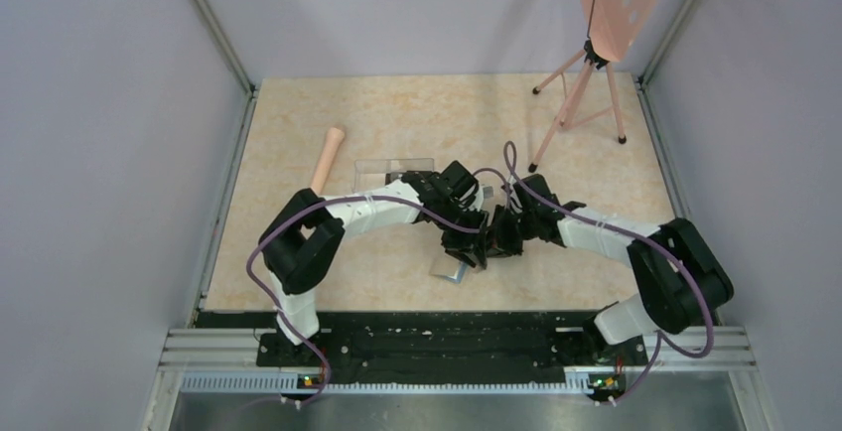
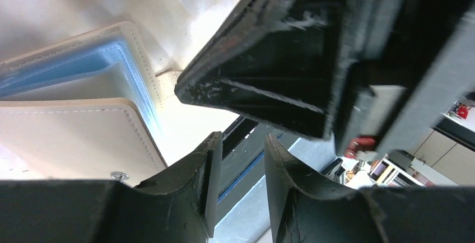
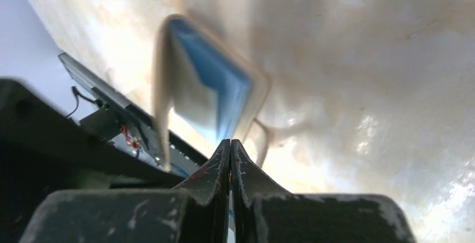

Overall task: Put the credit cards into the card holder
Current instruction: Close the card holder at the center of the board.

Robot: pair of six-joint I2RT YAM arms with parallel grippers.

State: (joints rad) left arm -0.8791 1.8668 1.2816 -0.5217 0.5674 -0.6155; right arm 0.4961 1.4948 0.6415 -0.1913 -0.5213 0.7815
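Here, beige marbled tabletop (image 1: pixel 397 113), grey walls (image 1: pixel 99 103); left claw (image 2: pixel 242 140) ajar, right claw (image 3: pixel 230 143) closed.

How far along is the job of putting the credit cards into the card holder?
Done: the card holder is open, its blue lining showing. In hand: close by it, the right fingers are pressed shut and the left fingers are slightly apart; no card shows plainly between either pair. Left: no card is visible in the pockets, so the inserting looks not yet done.
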